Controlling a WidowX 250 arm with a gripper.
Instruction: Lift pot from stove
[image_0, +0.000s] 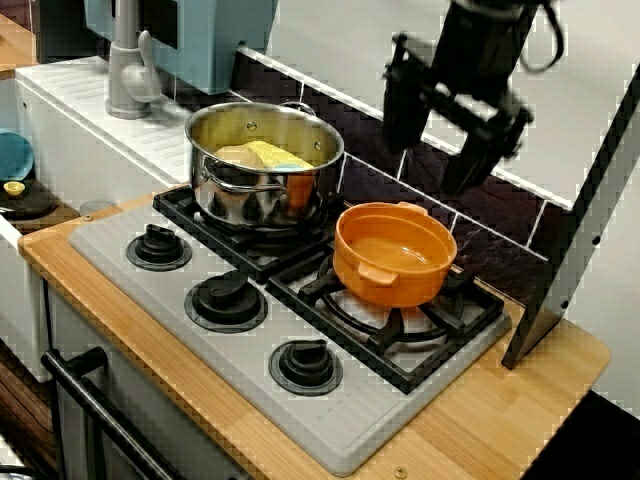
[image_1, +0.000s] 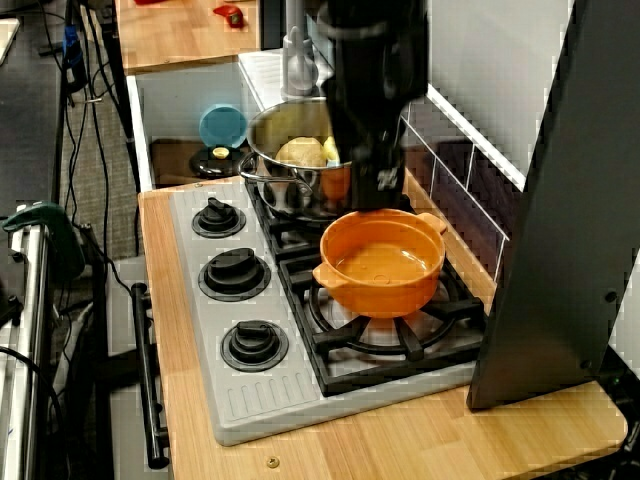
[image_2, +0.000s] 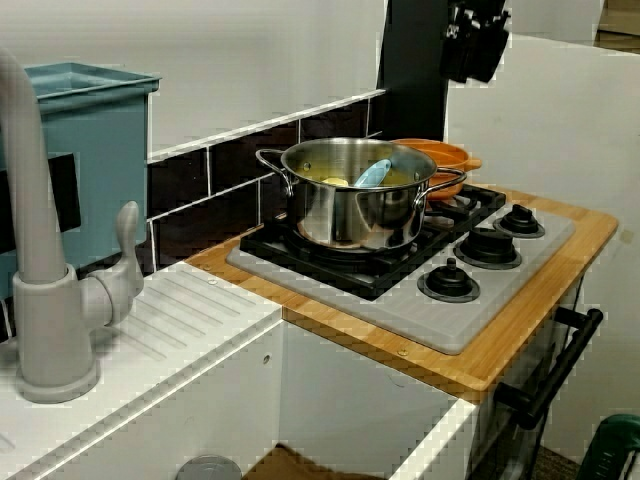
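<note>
Now you are hovering gripper (image_0: 455, 125), jaws apart, above pot (image_0: 394, 252) sitting on stove (image_0: 300, 300); next needing descent onto rim.

Orange pot (image_0: 394, 253) upright, apparently empty, on black burner grate of grey stove (image_0: 330, 425), tab handles level.

front-left high view | front-right high view | low sink-side view (all share stove (image_0: 330, 420))

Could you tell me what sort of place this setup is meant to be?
Likely a toy kitchen: a stove with knobs in a wooden counter, a faucet, and pots on the burners.
</note>
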